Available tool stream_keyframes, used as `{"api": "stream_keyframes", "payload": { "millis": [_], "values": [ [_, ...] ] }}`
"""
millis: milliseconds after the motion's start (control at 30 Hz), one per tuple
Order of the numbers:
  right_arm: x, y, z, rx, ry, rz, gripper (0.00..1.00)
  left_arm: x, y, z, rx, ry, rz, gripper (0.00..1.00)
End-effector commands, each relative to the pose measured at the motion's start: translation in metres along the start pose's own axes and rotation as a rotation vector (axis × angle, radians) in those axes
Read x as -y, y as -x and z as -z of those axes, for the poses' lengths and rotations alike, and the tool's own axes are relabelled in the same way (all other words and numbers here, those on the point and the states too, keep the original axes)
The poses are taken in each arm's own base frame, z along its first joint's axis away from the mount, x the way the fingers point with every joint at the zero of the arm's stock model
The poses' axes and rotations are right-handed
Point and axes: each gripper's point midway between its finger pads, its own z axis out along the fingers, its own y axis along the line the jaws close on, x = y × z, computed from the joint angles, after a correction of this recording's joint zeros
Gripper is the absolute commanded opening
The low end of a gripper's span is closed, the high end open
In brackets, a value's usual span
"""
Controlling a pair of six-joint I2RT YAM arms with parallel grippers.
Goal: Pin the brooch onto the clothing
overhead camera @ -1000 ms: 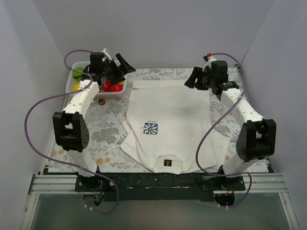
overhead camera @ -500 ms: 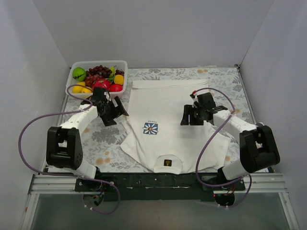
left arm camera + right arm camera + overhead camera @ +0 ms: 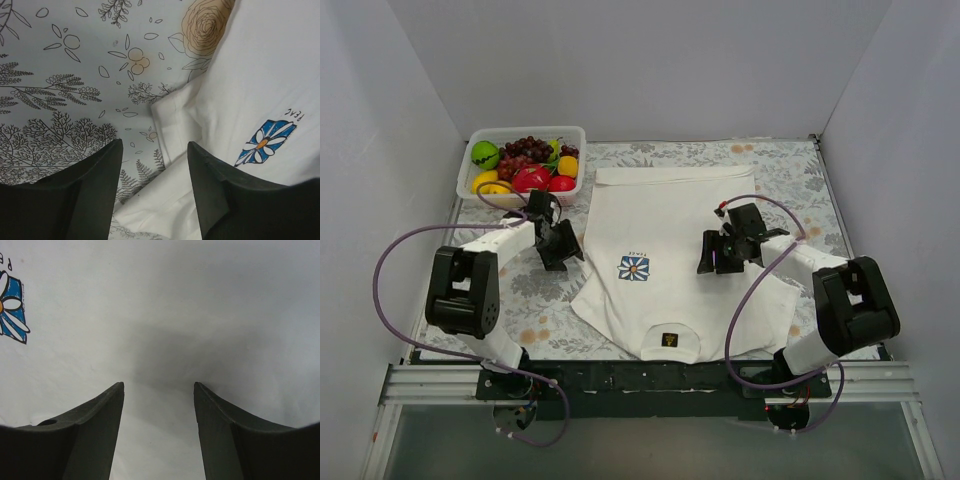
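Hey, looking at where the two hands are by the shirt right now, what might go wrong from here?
1. The left hand hangs open over the sleeve hem; closing there may bunch the T-shirt and wrinkle its chest.
2. The brooch shows in no view, and the right hand is open and empty above the chest, so pinning may stall.

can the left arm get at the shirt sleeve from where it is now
Probably yes: the left gripper hangs with jaws apart directly above the sleeve hem, and nothing lies between them.
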Motion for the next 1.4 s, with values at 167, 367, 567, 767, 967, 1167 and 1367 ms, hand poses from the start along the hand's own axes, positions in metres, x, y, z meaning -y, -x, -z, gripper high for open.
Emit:
{"api": "stream_keyframes", "payload": {
  "millis": [167,367,567,767,967,1167,1367],
  "values": [
    [-0.002,0.009,-0.006,0.02,0.008,0.024,0.65,-0.007,0.0,-0.016,0.032,0.12,-0.063,0.53],
    [0.001,0.007,-0.006,0.011,-0.002,0.026,0.64,-0.001,0.006,-0.02,0.052,0.197,-0.116,0.53],
    [0.003,0.001,-0.009,-0.011,-0.008,0.023,0.64,-0.012,-0.01,-0.037,-0.021,0.302,-0.159,0.37],
    [0.006,-0.003,-0.011,-0.025,-0.016,0.019,0.63,-0.03,-0.011,-0.036,-0.015,0.404,-0.164,0.03],
    [0.016,-0.011,-0.018,-0.062,-0.052,-0.018,0.62,-0.042,-0.004,-0.013,0.031,0.496,-0.154,0.0],
    [0.026,-0.013,-0.02,-0.078,-0.084,-0.056,0.62,-0.071,-0.003,0.017,0.067,0.645,-0.096,0.0],
    [0.04,-0.008,-0.018,-0.076,-0.108,-0.092,0.62,-0.089,-0.007,0.033,0.08,0.7,-0.044,0.0]
  ]
}}
